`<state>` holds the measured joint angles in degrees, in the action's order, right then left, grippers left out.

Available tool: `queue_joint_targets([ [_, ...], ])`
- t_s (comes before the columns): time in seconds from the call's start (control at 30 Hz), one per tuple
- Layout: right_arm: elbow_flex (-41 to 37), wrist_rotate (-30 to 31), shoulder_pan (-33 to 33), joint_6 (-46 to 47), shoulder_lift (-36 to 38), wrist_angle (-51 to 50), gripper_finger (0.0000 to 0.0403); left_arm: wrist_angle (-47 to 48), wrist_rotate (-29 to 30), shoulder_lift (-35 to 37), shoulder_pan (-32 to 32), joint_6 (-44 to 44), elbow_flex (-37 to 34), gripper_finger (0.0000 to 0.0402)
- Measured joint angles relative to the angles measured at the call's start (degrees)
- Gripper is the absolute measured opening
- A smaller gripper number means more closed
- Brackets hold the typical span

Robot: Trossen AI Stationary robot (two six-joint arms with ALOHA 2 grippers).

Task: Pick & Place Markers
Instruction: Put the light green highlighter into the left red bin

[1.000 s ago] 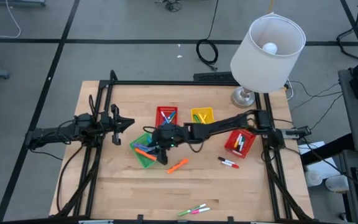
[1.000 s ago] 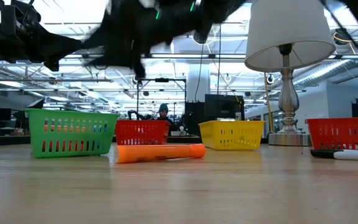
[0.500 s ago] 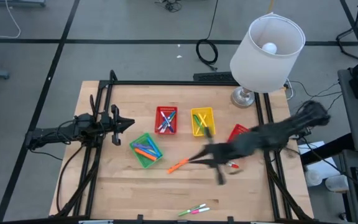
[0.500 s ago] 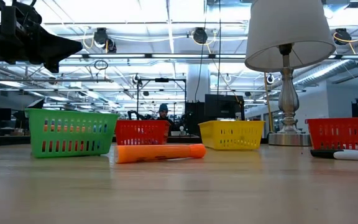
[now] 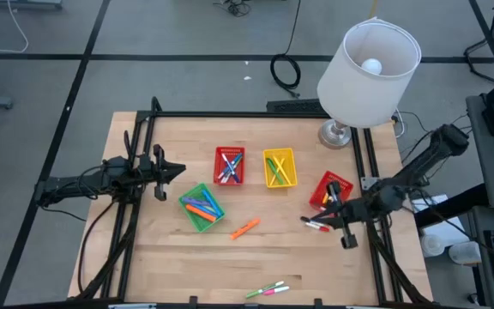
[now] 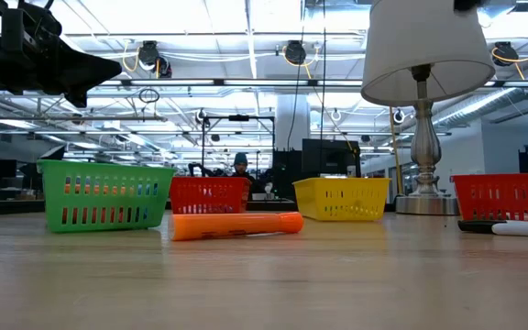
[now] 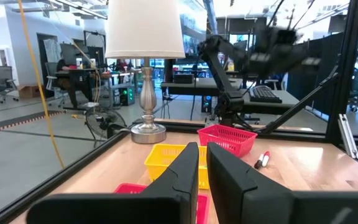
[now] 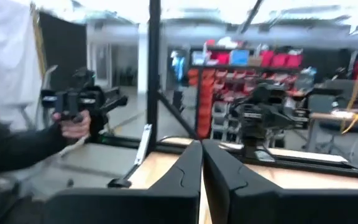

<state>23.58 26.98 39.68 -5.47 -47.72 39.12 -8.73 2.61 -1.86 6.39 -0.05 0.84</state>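
An orange marker point(image 5: 244, 228) lies on its side on the table in front of the green basket point(image 5: 201, 207), which holds more markers. A black-and-white and a red-and-white marker point(image 5: 316, 225) lie by the right-hand red basket point(image 5: 331, 190). Green and pink markers point(image 5: 267, 290) lie near the table's front edge. My right gripper point(image 5: 326, 218) is shut and holds nothing, pulled back above the table's right side near the black-and-white and red-and-white markers. My left gripper point(image 5: 174, 169) waits, slightly open, at the table's left, raised and pointing level toward the baskets.
A red basket point(image 5: 229, 165) and a yellow basket point(image 5: 279, 167) with markers stand mid-table. A lamp point(image 5: 369, 73) stands at the far right corner. A black frame point(image 5: 230, 114) runs along the table's sides. A person's hand point(image 8: 73, 124) shows beyond the table.
My right gripper has swung fast from above the green basket toward the table's right edge, rising a little and turning as the arm folded back. The markers and baskets have stayed where they were.
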Motion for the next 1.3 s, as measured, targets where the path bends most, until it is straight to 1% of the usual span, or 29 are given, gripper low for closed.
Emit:
queue_joint_targets([
  [0.1, -10.7, 0.0, -0.3, -1.4, 0.0, 16.2, 0.0000, 0.0, 0.0, 0.0, 0.0, 0.0, 0.0, 0.0042],
  [0.17, -16.2, -0.2, -0.2, -2.1, 0.1, 24.8, 0.0000, 0.0, 0.0, 0.0, 0.0, 0.4, 0.0, 0.0042],
  [0.27, -21.2, 0.0, -0.2, -2.5, 0.1, 33.3, 0.0000, 0.0, 0.0, 0.0, 0.0, 1.1, 0.0, 0.0042],
  [0.33, -22.2, -0.2, -0.2, -2.7, 0.9, 35.3, 0.0000, -0.1, 0.2, 0.0, 0.0, 1.2, 0.0, 0.0042],
  [0.43, -22.3, -1.4, -0.2, -3.0, 1.1, 32.0, 0.0000, 0.0, 0.5, 0.0, 0.0, 1.2, 0.0, 0.0042],
  [0.6, -22.0, -1.4, -0.2, -3.9, 1.2, 29.5, 0.0000, 0.1, 0.1, 0.0, 0.0, 0.8, 0.0, 0.0042],
  [0.77, -22.1, -1.2, -0.2, -6.8, 1.2, 23.8, 0.0000, 0.2, 0.0, 0.0, 0.0, 0.8, 0.0, 0.0042],
  [0.83, -22.1, 0.5, -0.2, -6.9, 1.2, 20.6, 0.0000, 0.4, 0.0, 0.0, 0.0, 1.0, 0.0, 0.0042],
  [0.97, -22.1, 7.4, -0.2, -4.5, 1.2, 16.2, 0.0000, 0.9, -0.1, 0.0, 0.0, 1.2, 0.0, 0.0042],
  [1.07, -22.1, 10.1, -0.2, -3.8, 1.2, 15.1, 0.0000, 1.3, -0.1, 0.0, 0.0, 1.2, 0.0, 0.0042],
  [1.3, -22.1, 10.5, -0.2, -4.9, 1.2, 14.4, 0.0000, 1.3, 0.4, 0.0, 0.0, 1.3, 0.0, 0.0042],
])
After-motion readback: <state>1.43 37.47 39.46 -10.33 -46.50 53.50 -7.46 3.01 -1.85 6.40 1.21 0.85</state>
